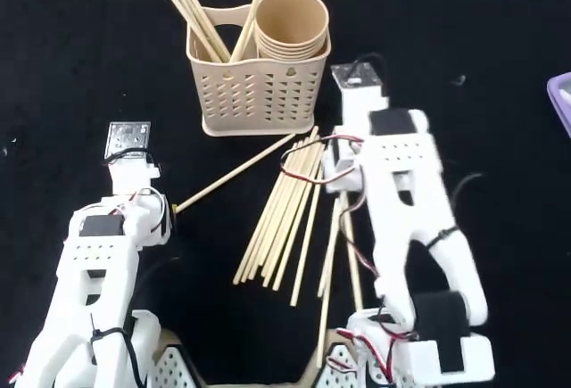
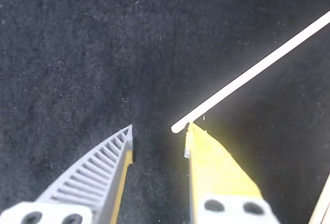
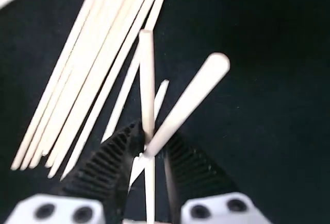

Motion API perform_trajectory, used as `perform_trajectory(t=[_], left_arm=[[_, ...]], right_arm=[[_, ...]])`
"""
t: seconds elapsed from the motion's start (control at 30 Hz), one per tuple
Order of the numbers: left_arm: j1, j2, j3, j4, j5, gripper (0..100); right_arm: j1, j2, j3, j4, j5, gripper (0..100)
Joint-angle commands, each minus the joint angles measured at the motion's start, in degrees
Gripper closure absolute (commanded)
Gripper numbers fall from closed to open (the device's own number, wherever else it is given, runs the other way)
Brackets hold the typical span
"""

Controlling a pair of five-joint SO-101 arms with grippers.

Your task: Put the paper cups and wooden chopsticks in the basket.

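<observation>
A beige basket [image 1: 259, 94] stands at the back of the black table, holding several wooden chopsticks [image 1: 201, 18] and a stack of paper cups [image 1: 292, 22]. A loose bundle of chopsticks [image 1: 285, 210] lies in front of it, also seen in the right wrist view [image 3: 87, 69]. One single chopstick [image 1: 236, 174] lies slanted to the left of the bundle. My left gripper [image 2: 157, 131] is open low over the table, and that chopstick's end [image 2: 178, 127] touches its yellow fingertip [image 2: 195, 137]. My right gripper [image 3: 149, 147] is shut on two crossed chopsticks [image 3: 191, 100] beside the bundle [image 1: 343, 227].
A purple object [image 1: 562, 98] pokes in at the table's right edge. Bare black cloth stretches to the left of the basket and far right of the right arm [image 1: 401, 192].
</observation>
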Motion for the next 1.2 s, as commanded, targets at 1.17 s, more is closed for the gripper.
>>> perform_trajectory(t=[1.17], left_arm=[[-0.4,0.1,-1.6,-1.1,0.1,83]], right_arm=[[-1.8,23.5,-11.4,-7.3,7.1,80.0]])
